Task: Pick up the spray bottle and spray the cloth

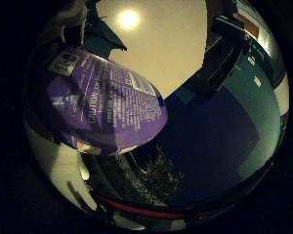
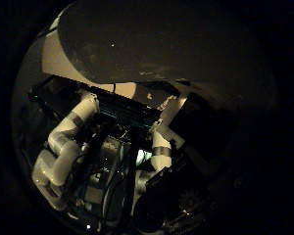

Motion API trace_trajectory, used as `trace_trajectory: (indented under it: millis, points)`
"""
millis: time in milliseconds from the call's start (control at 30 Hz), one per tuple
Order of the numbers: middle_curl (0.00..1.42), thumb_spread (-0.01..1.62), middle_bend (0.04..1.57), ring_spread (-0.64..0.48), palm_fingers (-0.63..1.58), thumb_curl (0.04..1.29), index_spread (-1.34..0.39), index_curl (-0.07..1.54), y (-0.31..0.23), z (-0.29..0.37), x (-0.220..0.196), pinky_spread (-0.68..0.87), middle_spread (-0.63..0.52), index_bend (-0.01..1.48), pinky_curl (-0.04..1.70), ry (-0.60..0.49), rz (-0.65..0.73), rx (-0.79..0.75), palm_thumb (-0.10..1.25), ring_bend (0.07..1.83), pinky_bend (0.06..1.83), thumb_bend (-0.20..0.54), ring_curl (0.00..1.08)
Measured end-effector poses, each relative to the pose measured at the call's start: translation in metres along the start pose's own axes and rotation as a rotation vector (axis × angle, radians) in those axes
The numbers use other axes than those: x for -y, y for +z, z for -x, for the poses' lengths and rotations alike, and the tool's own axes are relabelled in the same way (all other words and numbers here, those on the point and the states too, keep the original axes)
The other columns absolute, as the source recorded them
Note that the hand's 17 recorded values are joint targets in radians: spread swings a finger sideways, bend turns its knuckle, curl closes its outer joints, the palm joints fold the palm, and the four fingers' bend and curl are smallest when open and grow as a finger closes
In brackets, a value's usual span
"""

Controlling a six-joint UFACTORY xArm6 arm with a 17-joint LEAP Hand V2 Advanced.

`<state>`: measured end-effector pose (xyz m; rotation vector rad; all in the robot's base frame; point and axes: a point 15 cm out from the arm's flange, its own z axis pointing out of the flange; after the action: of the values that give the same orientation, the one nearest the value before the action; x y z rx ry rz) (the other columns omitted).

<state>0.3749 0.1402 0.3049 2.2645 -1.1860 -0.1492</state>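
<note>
Spray bottle: the spray bottle [image 1: 105, 105] with its purple printed label sits right up against the palm and fills much of the little finger side view. It is tilted, with a pale tabletop behind it.
Robot hand: the hand [image 1: 73, 19] is grasping the bottle. White finger parts lie against the label, one at about 11 o'clock round it and a broader one at about 7 o'clock. How tightly they curl past the bottle's far side is hidden.
Beyond the bottle: a pale tabletop [image 1: 180, 48] with one round glare of light at roughly 1 o'clock from the bottle.
Beside the bottle: a dark blue sheet [image 1: 210, 131] spreads at about 3 o'clock from the label, apart from it. I cannot tell whether this is the cloth.
Beyond the sheet: a teal surface [image 1: 261, 122] borders it on the outer side, and a red stripe [image 1: 136, 210] runs under the bottle near 6 o'clock.
Thumb side: a big dark rounded bulk [image 2: 161, 44] presses close to the palm there. It is too dim to say whether it is the bottle's body.
Below that bulk: white segments [image 2: 63, 147] with dark bands and black geared parts belong to the robot's own body. The rest is too dark to read.
</note>
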Motion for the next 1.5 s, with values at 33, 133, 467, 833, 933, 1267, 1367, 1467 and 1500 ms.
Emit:
trace_trajectory:
  millis: [33,133,467,833,933,1267,1367,1467,1500]
  points:
    - [0.57,1.04,1.31,-0.15,1.25,0.38,-0.17,0.60,-0.005,0.002,-0.001,-0.24,-0.11,1.17,0.88,0.001,-0.028,0.030,0.94,1.42,1.11,-0.012,0.52]
    - [0.56,1.04,1.30,-0.15,1.25,0.39,-0.17,0.60,-0.021,0.015,-0.004,-0.24,-0.11,1.17,0.88,-0.009,-0.102,0.112,0.96,1.42,1.11,-0.013,0.52]
    - [0.56,1.03,1.31,-0.15,1.25,0.43,-0.17,0.60,-0.117,0.077,-0.001,-0.24,-0.10,1.17,0.89,-0.103,-0.427,0.416,0.99,1.42,1.10,-0.015,0.52]
    - [0.56,1.01,1.30,-0.15,1.25,0.47,-0.17,0.60,-0.230,0.131,0.017,-0.25,-0.10,1.17,0.91,-0.267,-0.823,0.770,1.02,1.42,1.10,-0.017,0.52]
    - [0.56,1.01,1.30,-0.15,1.25,0.48,-0.17,0.60,-0.247,0.127,0.024,-0.25,-0.10,1.17,0.91,-0.291,-0.889,0.862,1.02,1.42,1.10,-0.017,0.52]
    - [0.57,1.02,1.30,-0.15,1.25,0.50,-0.16,0.60,-0.247,0.137,0.065,-0.25,-0.09,1.17,0.92,-0.381,-1.002,1.112,1.04,1.42,1.09,-0.016,0.52]
    - [0.57,1.02,1.30,-0.15,1.25,0.50,-0.16,0.60,-0.242,0.140,0.078,-0.25,-0.09,1.17,0.92,-0.400,-1.021,1.177,1.04,1.42,1.09,-0.014,0.52]
    - [0.57,1.03,1.30,-0.14,1.25,0.50,-0.16,0.60,-0.238,0.142,0.093,-0.24,-0.08,1.17,0.92,-0.410,-1.052,1.232,1.05,1.42,1.09,-0.016,0.52]
    - [0.57,1.03,1.30,-0.14,1.25,0.50,-0.16,0.60,-0.235,0.141,0.098,-0.24,-0.08,1.17,0.92,-0.411,-1.065,1.234,1.05,1.42,1.09,-0.016,0.52]
